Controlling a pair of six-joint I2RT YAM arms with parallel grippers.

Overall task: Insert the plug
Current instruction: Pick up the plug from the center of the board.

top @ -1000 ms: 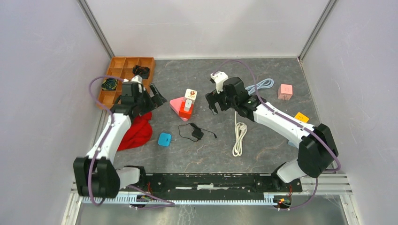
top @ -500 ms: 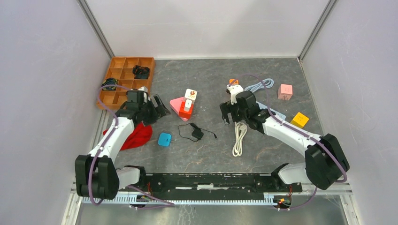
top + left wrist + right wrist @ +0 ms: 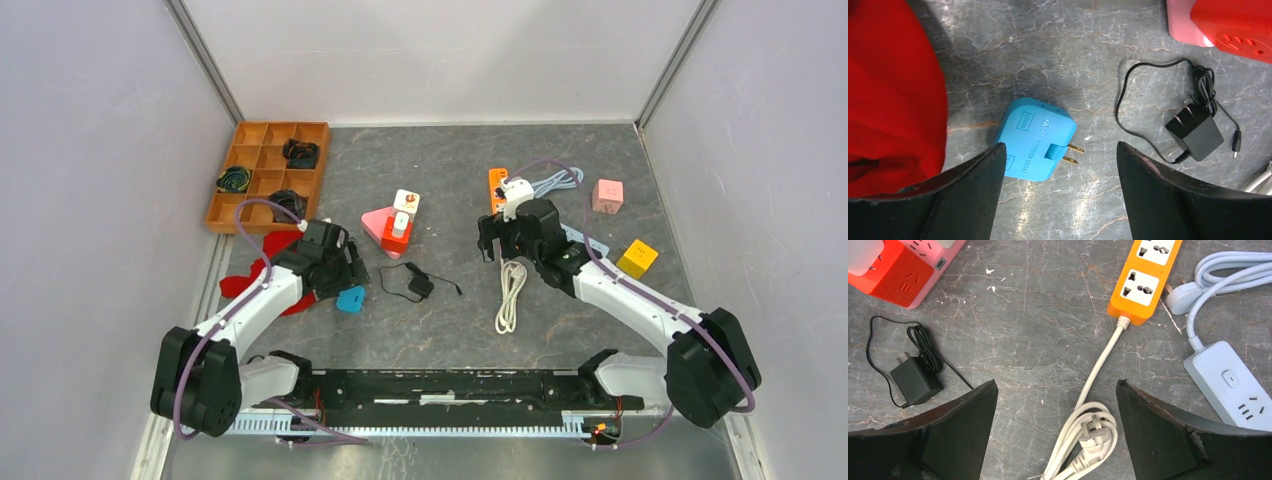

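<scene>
— Whereabouts of the blue plug (image 3: 1035, 140)?
— Flat on the surface (image 3: 440, 330), just beside the red cloth (image 3: 893, 90). 2 brass prongs (image 3: 1074, 154) pointing away from the cloth, toward the black adapter (image 3: 1195, 132).
— Held by anything?
— No. Framed between the 2 fingers (image 3: 968, 200) of the left gripper (image 3: 1060, 146) in the wrist view, but not clamped.
— So, state of that gripper?
— Spread wide, gripping nothing, hanging over the plug.
— And the right gripper (image 3: 1056, 382)?
— Also wide open and empty. Poised above the white cord (image 3: 1098, 365), near its coiled end and white plug (image 3: 1093, 437).
— Anything to plug into?
— An orange strip (image 3: 1145, 280) at the far end of that cord, sockets facing up, 2 of them in the wrist view. Just beside it, a pale blue strip (image 3: 1230, 385) with its own looped cable (image 3: 1228, 265). Further left, a red socket cube (image 3: 895, 270) touching a pink block (image 3: 372, 222).
— Blue plug close to the orange strip?
— Well apart. Plug on the left half, strip on the right half toward the back, black adapter lying between the 2 grippers.
— Anything else on the surface?
— A wooden tray (image 3: 283, 125) at the back left, plus a pink cube (image 3: 607, 196) and a yellow cube (image 3: 638, 258) at the far right.
</scene>
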